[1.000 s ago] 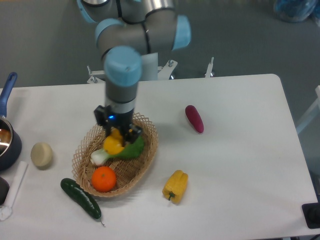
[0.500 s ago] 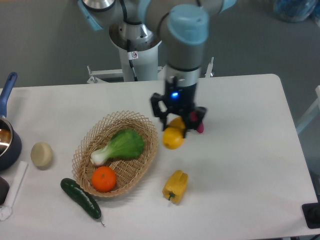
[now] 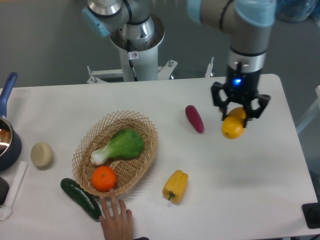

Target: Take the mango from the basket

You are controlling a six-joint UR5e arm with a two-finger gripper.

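Observation:
The mango (image 3: 234, 126), smooth and yellow-orange, hangs in the air over the right part of the table, well clear of the basket. My gripper (image 3: 239, 111) points down at a slant and is shut on the mango's upper end. Far to the left on the table lies the basket (image 3: 92, 140), a tan wicker oval holding a green bok choy (image 3: 120, 145) and a round orange (image 3: 104, 178).
A purple eggplant (image 3: 194, 118) lies left of the gripper. A yellow bell pepper (image 3: 175, 185) sits to the right of the basket, a cucumber (image 3: 81, 198) at its lower left. A human hand (image 3: 117, 221) reaches in at the front edge. A potato (image 3: 41, 154) and a pot (image 3: 8, 143) are at far left.
The gripper has carried the mango out of the basket and rightward across the table, past the eggplant. A human hand has appeared at the front edge near the basket.

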